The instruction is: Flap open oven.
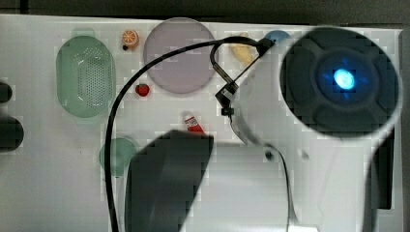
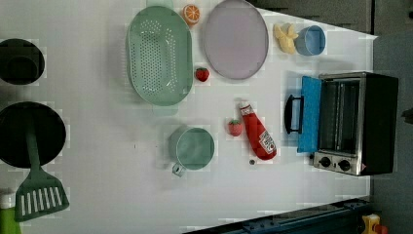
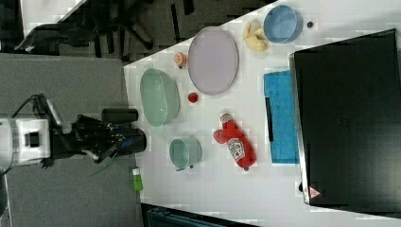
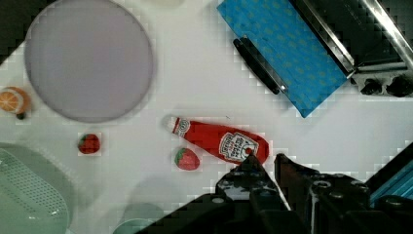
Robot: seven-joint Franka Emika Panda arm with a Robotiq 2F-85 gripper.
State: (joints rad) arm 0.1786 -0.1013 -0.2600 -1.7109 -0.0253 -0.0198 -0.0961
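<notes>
Going left to right across the left view, the pale green perforated plastic colander [image 2: 159, 54] and the mauve round plate [image 2: 235, 39] lie far from any trouble. The red squeeze bottle of ketchup [image 2: 258, 132] with a red toy strawberry [image 2: 235, 127] close beside it lies just left of the large black toaster oven with a silver front frame [image 2: 358, 122], which stands at the left view's right edge. Its blue-tinted glass door [image 2: 309, 113] already lies folded down flat on the white table [image 2: 107, 146], black bar handle [image 2: 291, 113] outermost, so the flap looks done. In the wrist view the black gripper [image 4: 267, 168] hangs over the table beside the bottle's base, its two fingers nearly pressed together with just a narrow slit between them, pinching nothing. The risk, as I judge it, is a low pass clipping the bottle and rolling it against the open door, or catching the handle and lifting the door back. In the top view the white arm [image 1: 270, 145] hides the oven, and in the right view the oven's black top covers its knobs and cavity.
</notes>
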